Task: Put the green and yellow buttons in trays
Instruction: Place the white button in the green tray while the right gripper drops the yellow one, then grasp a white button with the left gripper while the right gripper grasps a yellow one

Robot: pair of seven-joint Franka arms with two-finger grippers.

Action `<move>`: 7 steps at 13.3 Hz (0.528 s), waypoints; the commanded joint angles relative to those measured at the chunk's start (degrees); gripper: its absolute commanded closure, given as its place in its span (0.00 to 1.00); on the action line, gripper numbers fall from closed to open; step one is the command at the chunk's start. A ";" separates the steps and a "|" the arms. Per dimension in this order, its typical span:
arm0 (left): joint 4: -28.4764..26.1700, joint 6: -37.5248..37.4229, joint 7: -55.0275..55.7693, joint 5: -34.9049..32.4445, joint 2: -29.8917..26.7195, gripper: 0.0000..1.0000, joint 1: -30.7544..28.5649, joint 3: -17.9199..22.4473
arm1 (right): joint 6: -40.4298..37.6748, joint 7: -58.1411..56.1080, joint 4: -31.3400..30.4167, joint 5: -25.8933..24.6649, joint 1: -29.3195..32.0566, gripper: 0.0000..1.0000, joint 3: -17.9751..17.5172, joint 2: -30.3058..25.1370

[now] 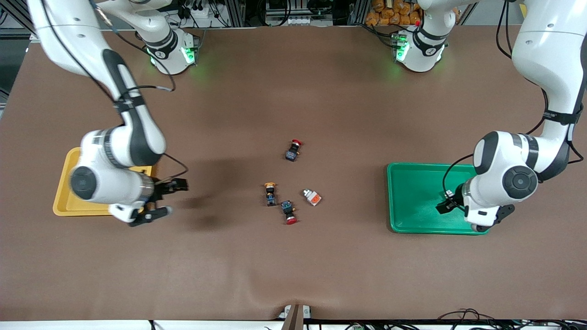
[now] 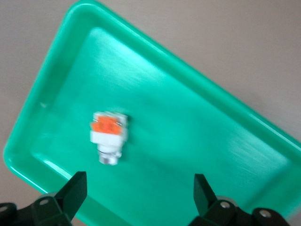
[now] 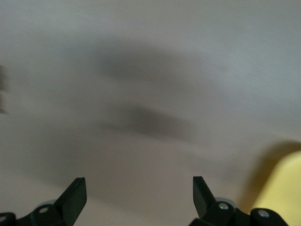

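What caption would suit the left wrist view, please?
Open left hand above a white-and-orange button lying in the green tray.

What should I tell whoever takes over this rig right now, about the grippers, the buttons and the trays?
Left gripper: open, empty, over the green plastic tray.
Right gripper: open, empty, over bare table beside the yellow plastic tray.
Done: one white-grey block with an orange patch lies in the green tray. The yellow tray's contents are hidden by the right arm.
Left: mid-table, the black-bodied button with a yellow-orange cap and a second white-grey block. Leave the two red-capped buttons.
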State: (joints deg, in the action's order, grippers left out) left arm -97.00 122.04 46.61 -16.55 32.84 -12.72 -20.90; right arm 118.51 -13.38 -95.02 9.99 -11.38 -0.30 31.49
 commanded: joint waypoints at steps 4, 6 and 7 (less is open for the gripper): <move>3.83 -1.71 5.24 4.76 -1.28 0.00 1.38 -9.57 | 7.17 9.38 2.99 0.64 -8.64 0.00 0.65 3.66; 4.28 -1.63 6.39 5.03 -1.37 0.00 1.91 -10.99 | 7.26 15.98 5.53 0.20 -12.77 0.00 0.74 5.42; 5.06 -1.63 7.87 6.08 -1.03 0.00 2.00 -12.31 | 7.26 18.88 8.07 -0.15 -14.35 0.00 0.74 6.91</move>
State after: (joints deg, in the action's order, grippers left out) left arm -93.36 121.56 53.01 -12.16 31.90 -10.79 -31.78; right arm 126.19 -0.21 -92.28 10.01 -22.22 -0.29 35.24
